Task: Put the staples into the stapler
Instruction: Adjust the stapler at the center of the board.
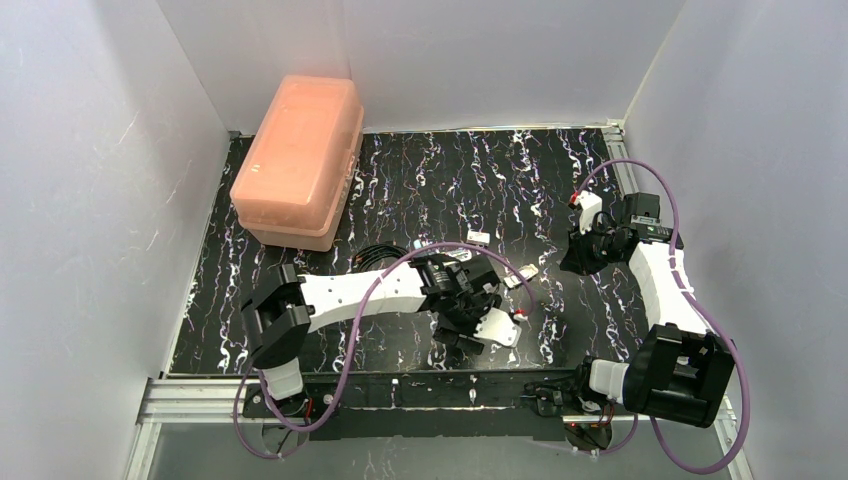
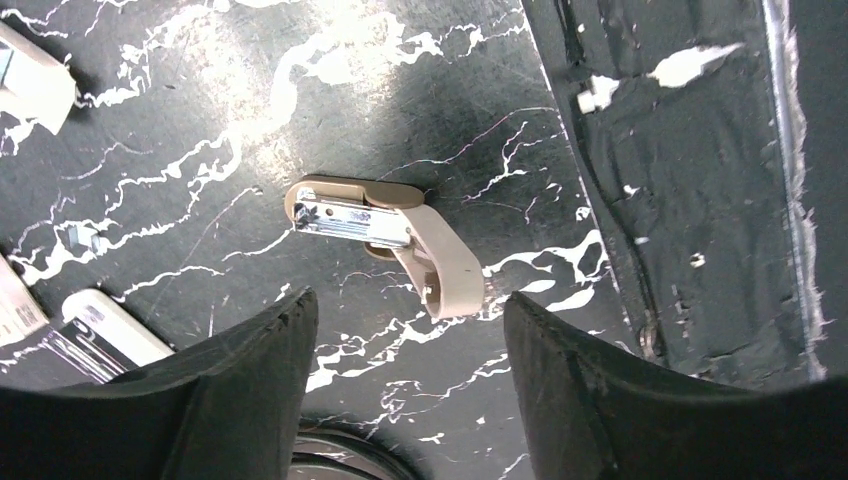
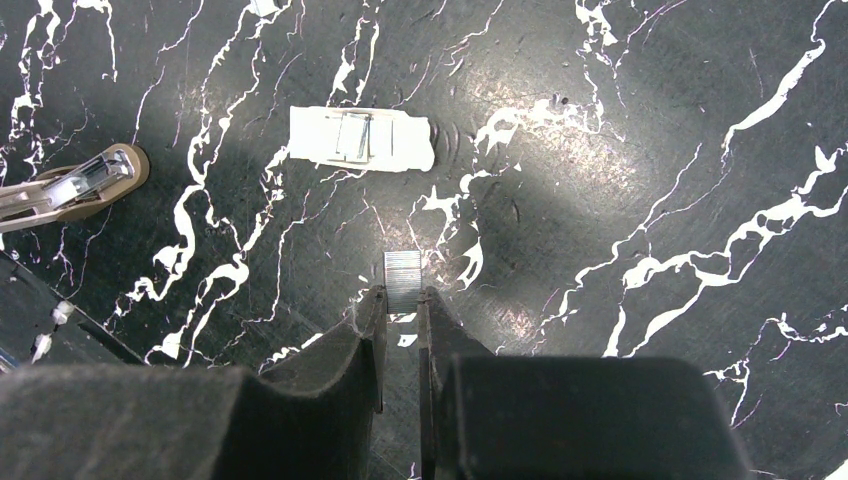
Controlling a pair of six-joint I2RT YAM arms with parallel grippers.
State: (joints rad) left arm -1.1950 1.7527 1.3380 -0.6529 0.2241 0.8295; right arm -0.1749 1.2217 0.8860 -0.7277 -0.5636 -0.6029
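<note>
Pinches the staples between the tips of the right gripper, over the black marbled table. Holds the left gripper spread wide and empty, the stapler lying hinged open on the table just beyond its fingertips.

- worktop: black sheet w/ white marble-type veining, smooth, semi-gloss; lamp glare in patches.
- stapler: smooth plastic body, satin finish, looks tan in left wrist view. inner channel is bright metal, shiny.
- staples: silvery metal strip, fine ribbing across, reflective.
- white block: matt; plastic or card, can't tell. Small shiny metal bit at ctr.
- box, far-left corner of worktop: translucent orange-pink plastic, smooth.
- left gripper fingers & right gripper fingers: black, matt, slightly grainy.
- rail along near edge: mostly wrapped in black film, wrinkled, shiny.
</note>
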